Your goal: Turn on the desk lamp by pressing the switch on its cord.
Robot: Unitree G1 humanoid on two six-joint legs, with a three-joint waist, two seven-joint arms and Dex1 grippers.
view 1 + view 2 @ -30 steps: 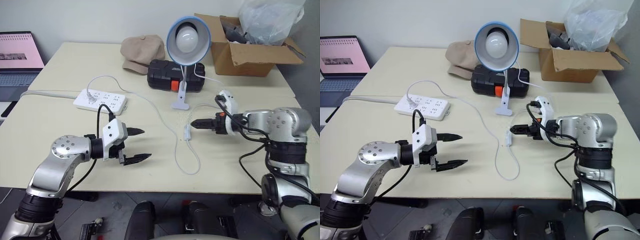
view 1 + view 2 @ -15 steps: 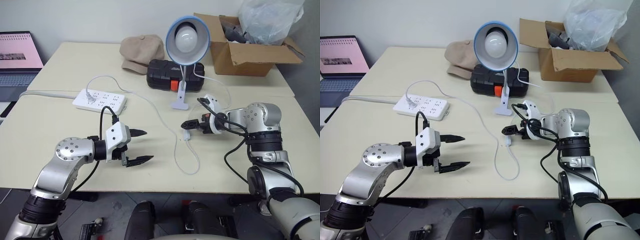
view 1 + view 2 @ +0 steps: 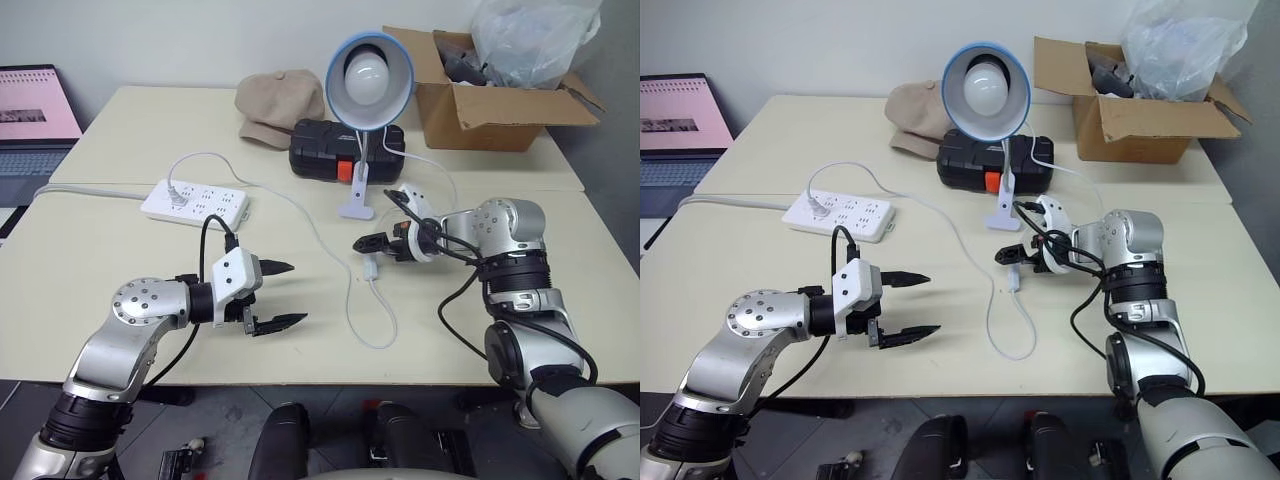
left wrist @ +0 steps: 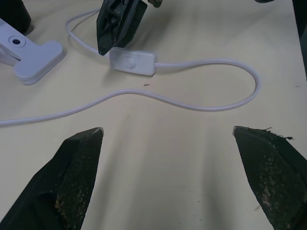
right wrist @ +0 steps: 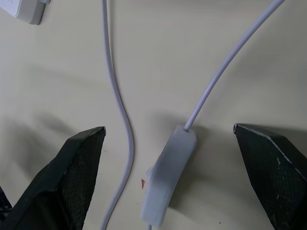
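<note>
- The desk lamp point(image 3: 369, 68) stands near the middle of the far half of the table point(image 3: 120, 250), its white clamp base point(image 3: 357, 205) on the tabletop and its blue shade facing the camera; the bulb is unlit.
- The cord point(image 3: 385, 322) runs from the power strip point(image 3: 195, 201) across the table, loops near the front edge, and passes through the switch point(image 3: 371, 267) — a small white inline block lying flat just in front of the clamp base.
- The right gripper point(image 3: 366, 244) has its jaws spread wide and holds nothing; it points down at the switch, its tips just above and beside it; from the right wrist the switch point(image 5: 169, 179) lies between the two fingers point(image 5: 72, 182).
- The left gripper point(image 3: 285, 294) is also wide open and empty — it hovers over bare table, well apart from the switch.
- Behind the lamp lie a black case point(image 3: 320, 148), a beige cap point(image 3: 278, 102) and a cardboard box point(image 3: 490, 95); a laptop point(image 3: 35, 115) sits at the far left.
</note>
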